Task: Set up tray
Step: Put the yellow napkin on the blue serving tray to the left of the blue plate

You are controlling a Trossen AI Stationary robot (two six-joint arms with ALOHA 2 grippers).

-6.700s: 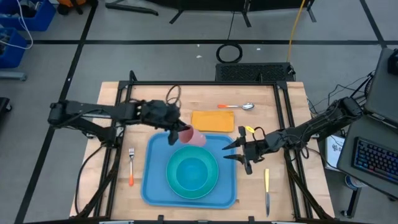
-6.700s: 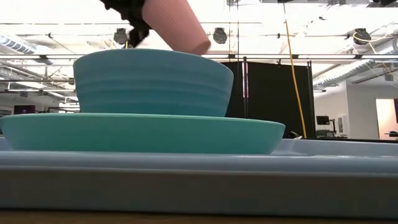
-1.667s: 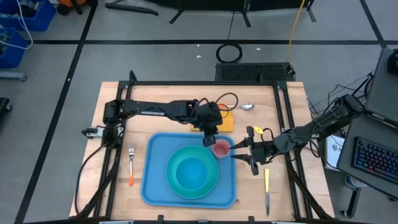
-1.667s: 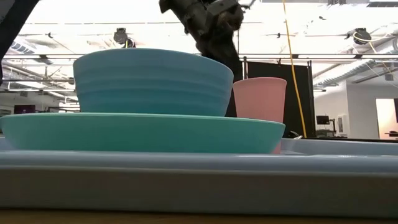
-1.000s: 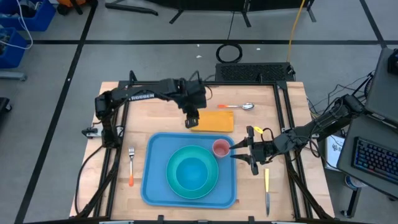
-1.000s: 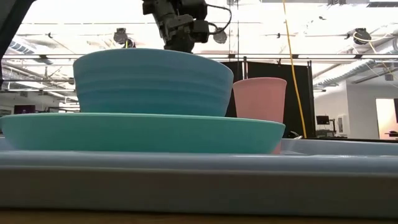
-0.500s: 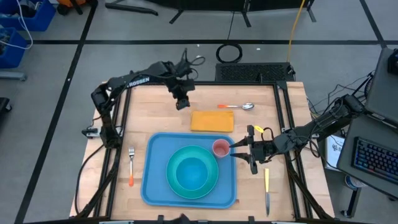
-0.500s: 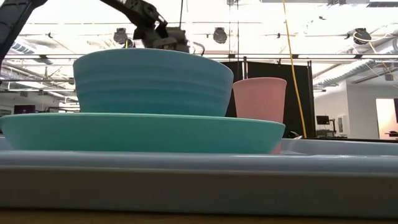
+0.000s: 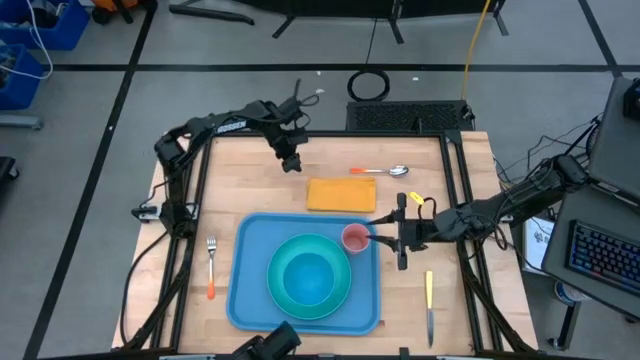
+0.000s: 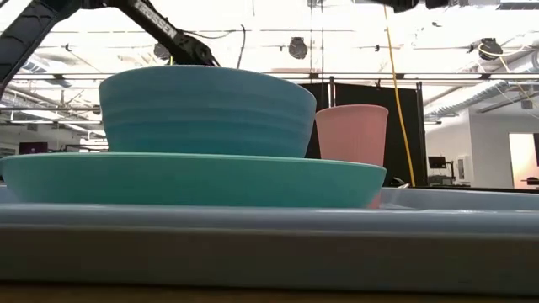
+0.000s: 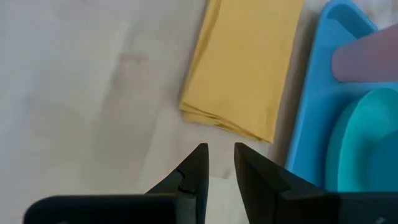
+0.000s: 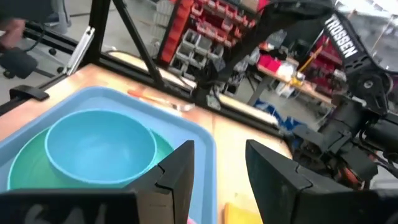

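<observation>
Your blue tray [image 9: 246, 268] lay on the wooden counter [image 9: 455, 315] toward its near edge, carrying a turquoise plate [image 9: 283, 295] with a turquoise bowl [image 9: 308, 277] nested on it and a pink cup [image 9: 354, 238] upright in the tray's far right corner. Your left gripper [image 9: 291, 163] hung above the counter's far side, well apart from the tray and beyond the orange napkin [image 9: 342, 194]; its fingers [image 11: 194, 167] stood a narrow gap apart, nothing between them. Your right gripper [image 9: 400, 240] hovered just beside the tray's right rim, near the cup, its fingers [image 12: 176, 167] partly open and holding nothing. A spoon [image 9: 385, 171] lay past the napkin, a fork [image 9: 211, 266] left of the tray and a knife [image 9: 430, 307] to its right, all off the tray.
</observation>
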